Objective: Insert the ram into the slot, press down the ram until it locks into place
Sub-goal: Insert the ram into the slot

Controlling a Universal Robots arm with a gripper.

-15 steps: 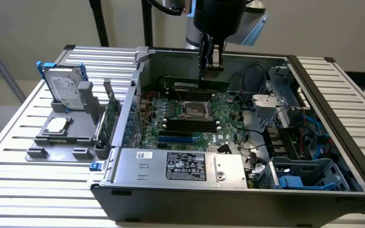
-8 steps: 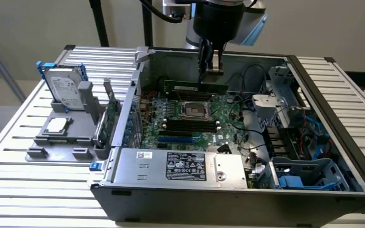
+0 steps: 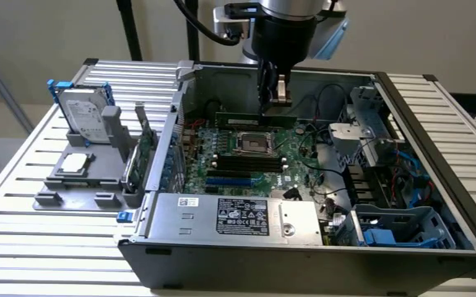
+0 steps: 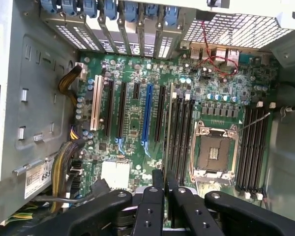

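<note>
Green and thin, the long flat ram stick is clamped at its upper edge between the narrowly closed fingers of the black end effector. It is held level above the large green motherboard inside the open grey computer case. In the wrist view the ram is seen edge-on, running parallel to the long narrow black plastic slots beside the square silver processor socket — not yet seated in any of them.
</note>
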